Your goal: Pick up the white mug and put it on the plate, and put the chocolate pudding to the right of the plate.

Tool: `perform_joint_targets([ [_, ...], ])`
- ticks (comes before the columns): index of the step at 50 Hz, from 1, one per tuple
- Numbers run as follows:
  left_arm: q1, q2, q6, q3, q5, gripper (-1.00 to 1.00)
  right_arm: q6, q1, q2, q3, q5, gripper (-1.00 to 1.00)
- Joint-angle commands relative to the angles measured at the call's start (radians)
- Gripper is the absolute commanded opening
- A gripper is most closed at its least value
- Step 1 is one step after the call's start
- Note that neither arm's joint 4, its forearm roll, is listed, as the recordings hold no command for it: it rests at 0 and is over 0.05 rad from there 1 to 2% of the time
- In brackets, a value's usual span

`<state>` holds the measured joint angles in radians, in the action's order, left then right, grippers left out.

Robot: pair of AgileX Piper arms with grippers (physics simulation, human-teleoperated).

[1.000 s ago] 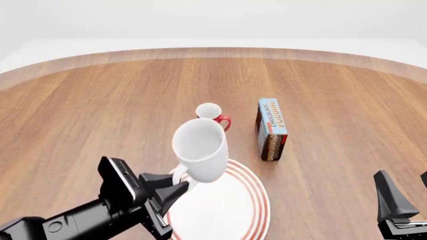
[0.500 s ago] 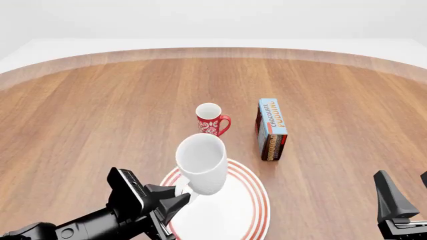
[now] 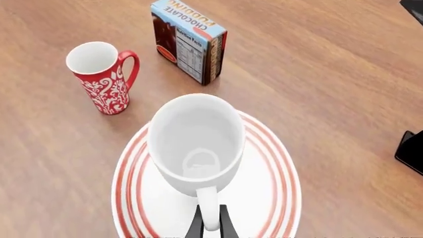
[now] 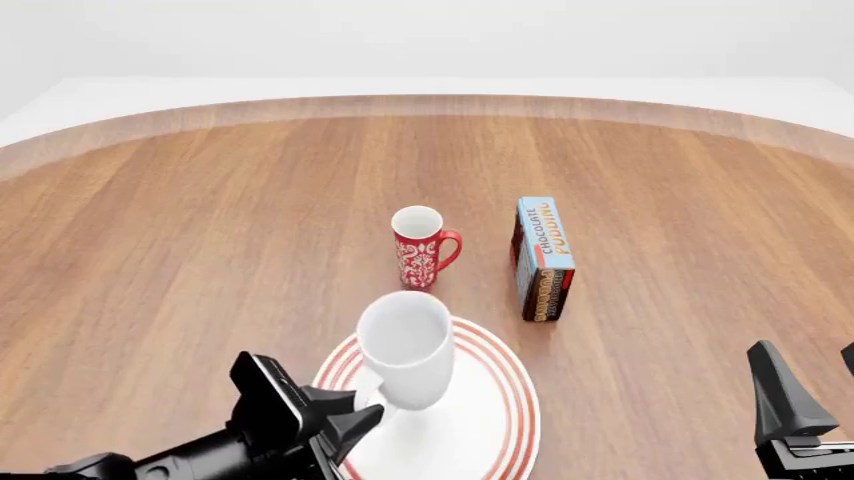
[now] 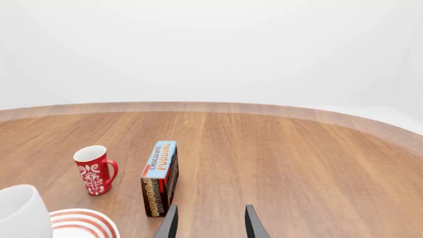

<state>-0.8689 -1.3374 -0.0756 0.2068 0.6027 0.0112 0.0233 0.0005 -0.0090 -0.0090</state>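
Over the plate (image 4: 497, 398) your left gripper (image 3: 211, 225) has its fingers pinched on the loop handle of the white mug (image 4: 404, 347), which sits upright with its mouth facing up. From the left wrist view the mug's body covers the middle of the plate, though you cannot tell whether its base touches the plate or hangs just above it. Beyond the plate, the red mug (image 4: 423, 246) stands upright on the wooden table (image 4: 200, 230), handle toward the chocolate pudding (image 4: 542, 259). That carton stands on edge to the right of the red mug, behind the plate's right side and apart from its rim. Your right gripper (image 5: 210, 220) waits low at the near right with its two fingers spread apart and nothing between them, pointed over the bare table to the right of the carton.
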Motion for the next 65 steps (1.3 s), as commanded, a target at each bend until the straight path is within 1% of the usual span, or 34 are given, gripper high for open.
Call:
perform_joint_targets([
  [1,0.005,-0.037,-0.005,-0.010,0.035,-1.00,0.000,0.000,0.000,0.000,0.000,1.00],
  [10,0.011,-0.083,-0.009,-0.015,0.066,-1.00,0.000,0.000,0.000,0.000,0.000,1.00],
  [42,0.029,-0.125,-0.011,-0.022,0.096,-1.00,0.000,0.000,0.000,0.000,0.000,1.00],
  [43,0.027,-0.126,-0.012,-0.022,0.097,1.00,0.000,0.000,0.000,0.000,0.000,1.00],
  [58,0.009,-0.137,-0.020,-0.015,0.091,1.00,0.000,0.000,0.000,0.000,0.000,1.00],
  [65,0.008,-0.112,-0.018,-0.017,0.070,1.00,-0.001,0.000,0.000,0.000,0.000,1.00],
])
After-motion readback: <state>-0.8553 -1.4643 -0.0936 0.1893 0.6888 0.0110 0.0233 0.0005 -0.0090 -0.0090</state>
